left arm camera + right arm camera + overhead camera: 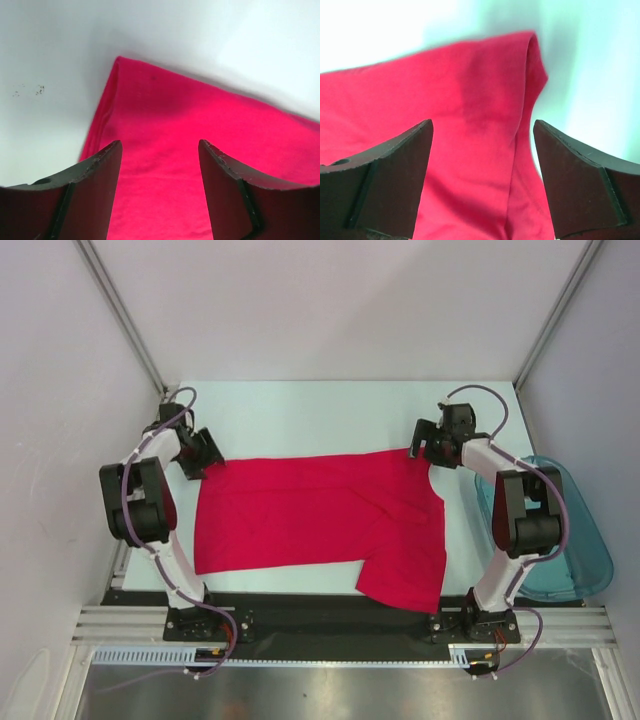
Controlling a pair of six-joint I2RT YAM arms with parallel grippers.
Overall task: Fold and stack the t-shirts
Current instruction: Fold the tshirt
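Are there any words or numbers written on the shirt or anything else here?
No words or numbers can be read anywhere.
The red t-shirt is plain, with no print.
The teal bin shows no label.
Dark specks on the table are too blurred to read.

I'm looking into a robotics lab cell: plain white walls (300, 300) enclosing the surface (330, 410), aluminium rail (120, 625) running along its near edge.

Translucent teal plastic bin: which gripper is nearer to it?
Right. The right gripper hovers at the bright red cloth t-shirt's far right corner, left of the translucent teal plastic bin; the left gripper is across the shirt, at its far left corner.
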